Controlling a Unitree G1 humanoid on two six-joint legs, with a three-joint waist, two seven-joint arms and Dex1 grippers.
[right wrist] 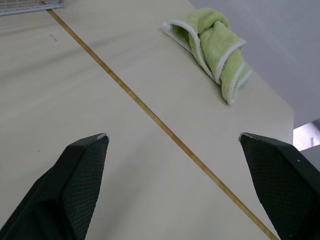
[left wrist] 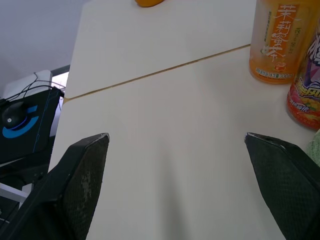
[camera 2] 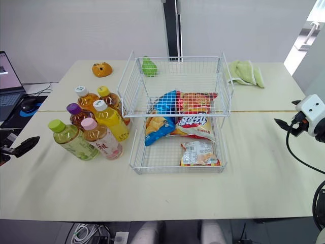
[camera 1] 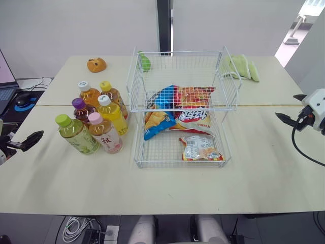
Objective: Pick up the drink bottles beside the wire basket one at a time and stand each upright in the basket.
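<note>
Left hand (camera 1: 25, 141): spread wide, empty, at the left edge of the surface (camera 1: 167, 190), apart from the bottles.

Bottles: six stand upright in a tight cluster just beside the left wall of the basket (camera 1: 177, 165). The green-capped bottle (camera 1: 76, 134) is outermost, nearest the left hand, with the pink-capped bottle (camera 1: 104, 133) close against it.

Basket: it holds snack packets (camera 1: 180, 109) and no bottle.

Right hand (camera 1: 288, 119): spread wide, empty, near the right edge.

Assessment: the first pick has not begun. The next move calls for the left hand to close on the green-capped bottle without toppling its neighbours, then find bare wire floor among the packets.
</note>
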